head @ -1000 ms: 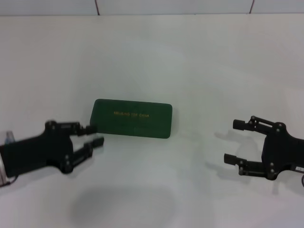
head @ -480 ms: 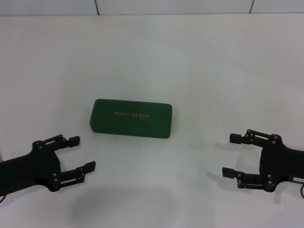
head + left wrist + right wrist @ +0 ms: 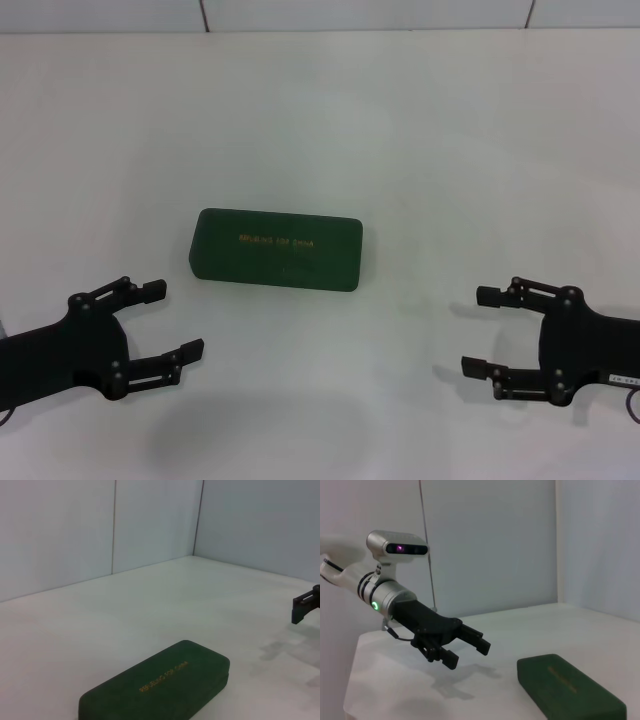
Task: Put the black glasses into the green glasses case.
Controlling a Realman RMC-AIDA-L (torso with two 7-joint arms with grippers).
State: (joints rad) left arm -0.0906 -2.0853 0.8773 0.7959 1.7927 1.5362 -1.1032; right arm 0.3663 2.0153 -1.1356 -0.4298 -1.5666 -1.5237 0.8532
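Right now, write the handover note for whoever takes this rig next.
Left gripper: open, holding nothing, near the table's front left, apart from the case.
Right gripper: open, holding nothing, front right.
Green glasses case: shut, lying flat at the table's middle, gold lettering up.
Black glasses: in no view; whether they are inside the case cannot be told.
Done: cannot be confirmed.
Left: check the case for the glasses.

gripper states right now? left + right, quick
Left gripper: open, holding nothing, nearer the robot than the green glasses case.
Right gripper: open, holding nothing, out to the case's right.
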